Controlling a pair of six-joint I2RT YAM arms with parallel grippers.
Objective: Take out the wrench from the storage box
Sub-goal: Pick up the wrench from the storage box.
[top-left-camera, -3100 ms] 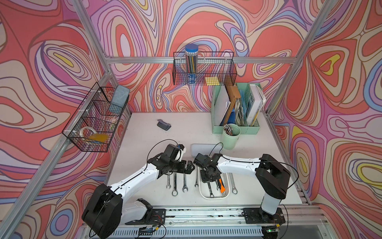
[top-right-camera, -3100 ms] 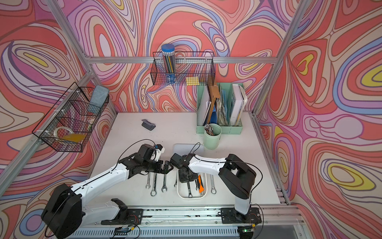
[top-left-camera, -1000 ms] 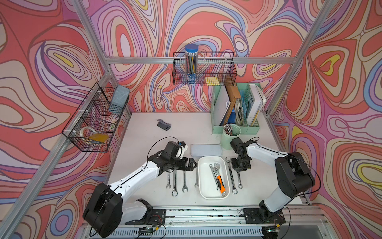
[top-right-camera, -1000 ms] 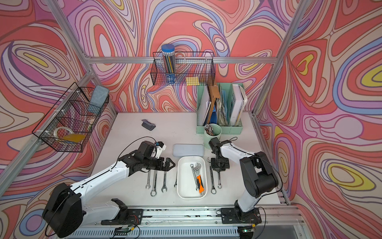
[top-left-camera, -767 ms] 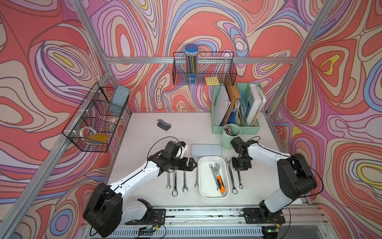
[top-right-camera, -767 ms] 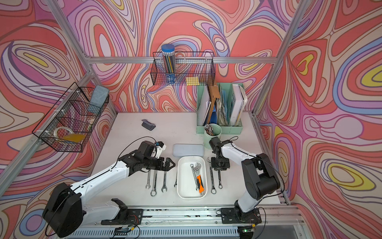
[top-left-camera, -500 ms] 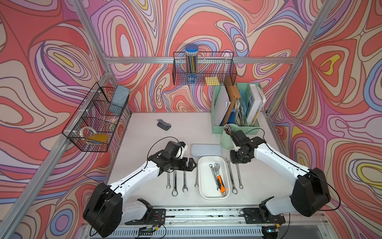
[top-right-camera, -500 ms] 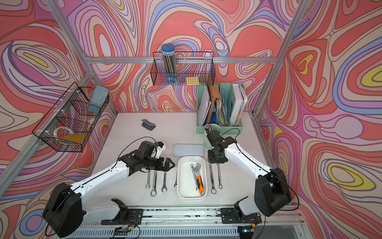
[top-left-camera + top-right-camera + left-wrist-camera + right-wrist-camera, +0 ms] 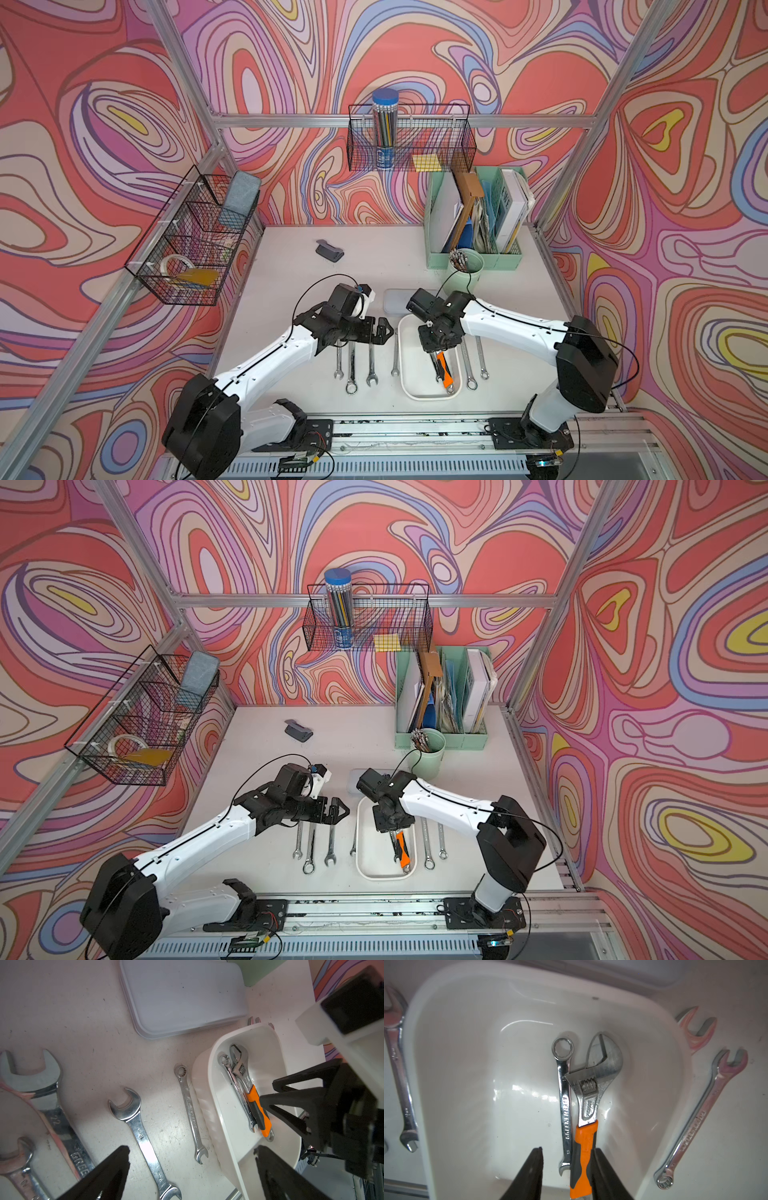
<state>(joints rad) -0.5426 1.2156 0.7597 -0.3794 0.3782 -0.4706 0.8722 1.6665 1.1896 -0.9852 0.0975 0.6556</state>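
The storage box is a shallow white tray near the table's front. Inside lie a silver combination wrench and an orange-handled adjustable wrench, side by side. My right gripper hangs open over the box; its fingers straddle the handle ends of both wrenches, with a gap on the silver wrench's side. My left gripper stands wide open and empty above the table, just left of the box.
Several wrenches lie in a row left of the box, two more to its right. A pale lidded case sits behind the box, with a mint cup and a green file holder further back. A small dark object lies far left.
My right gripper opened beside the two wrenches right of the box, rose toward the cup, then swung left over the box. The left arm has not moved.
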